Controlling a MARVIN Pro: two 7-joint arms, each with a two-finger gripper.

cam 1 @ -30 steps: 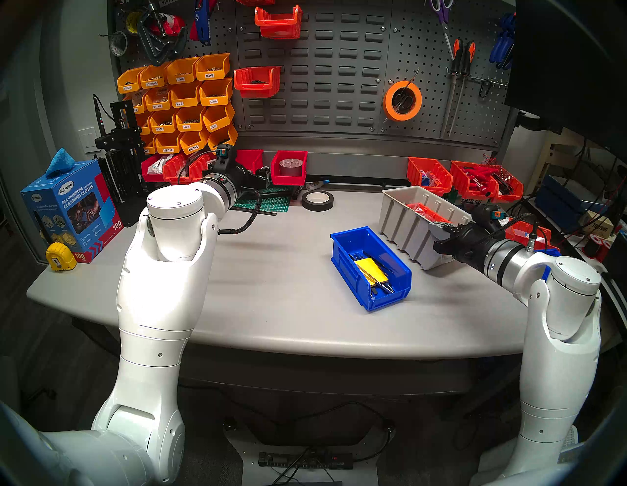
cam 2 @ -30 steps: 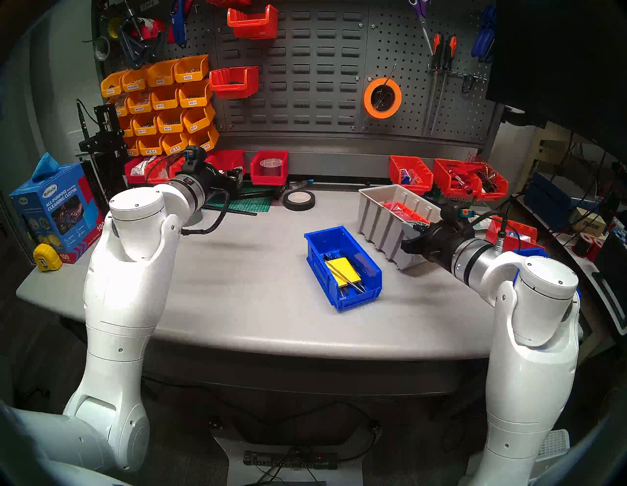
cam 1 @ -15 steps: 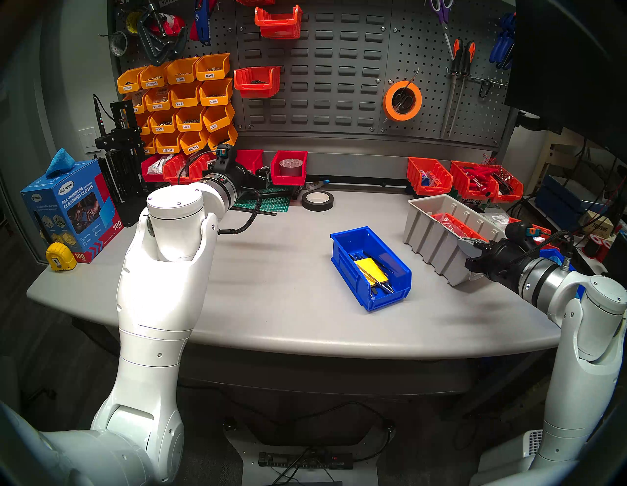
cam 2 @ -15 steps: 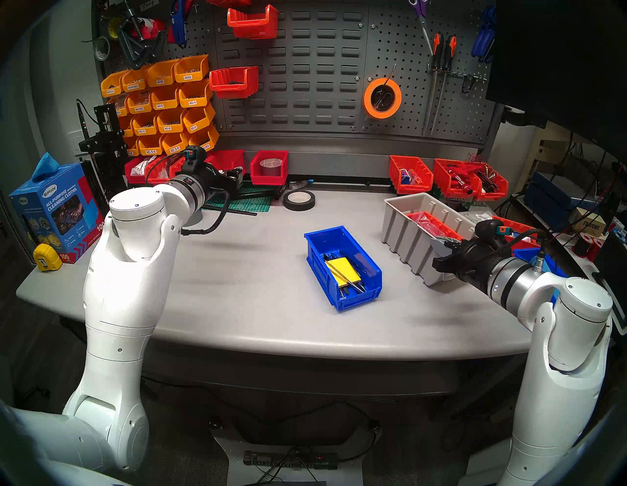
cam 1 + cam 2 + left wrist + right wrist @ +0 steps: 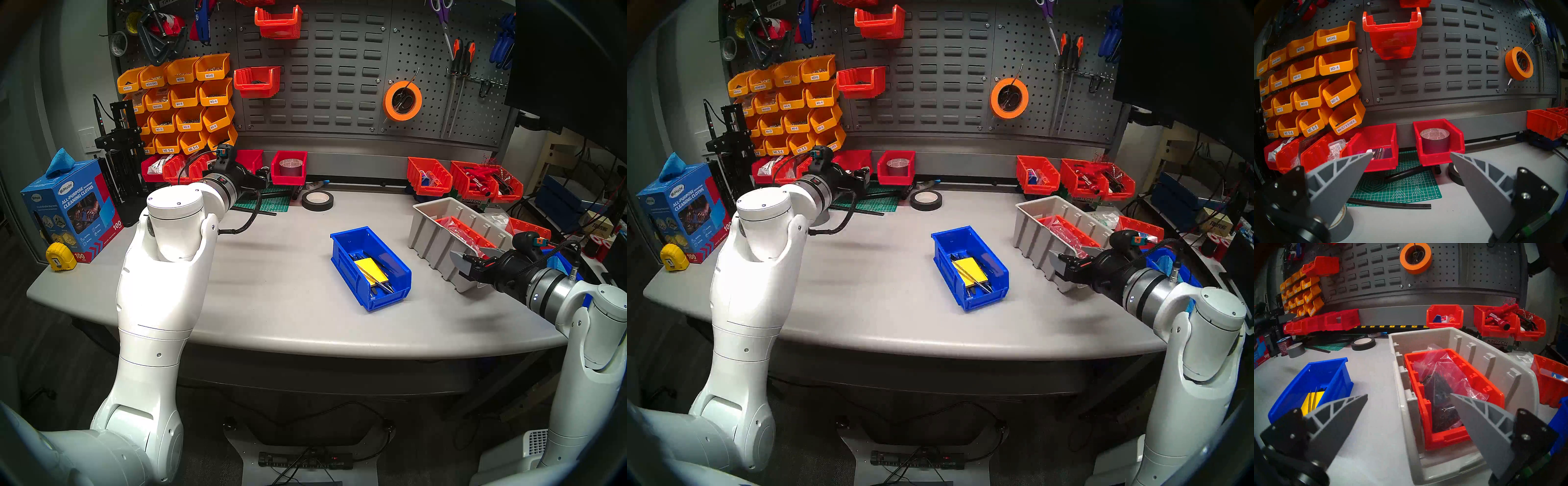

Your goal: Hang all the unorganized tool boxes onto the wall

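Wall [image 5: 339,85]: dark slotted panel along the tabletop's [image 5: 271,305] back edge, at least three red bins hung on it. Grey bin [image 5: 437,237]: near the tabletop's right edge, a red bin [image 5: 1454,395] with bagged parts nested inside. Blue bin [image 5: 369,268]: right of the tabletop's middle, yellow pad inside. Right gripper [image 5: 1408,397]: released, fingers straddling the grey bin's near wall. Left gripper [image 5: 1411,154]: spread wide, empty, facing the wall.

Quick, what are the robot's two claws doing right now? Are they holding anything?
Left gripper: open, holding nothing.
Right gripper: open, holding nothing, its jaws astride the near end of the large beige-grey ribbed plastic bin.
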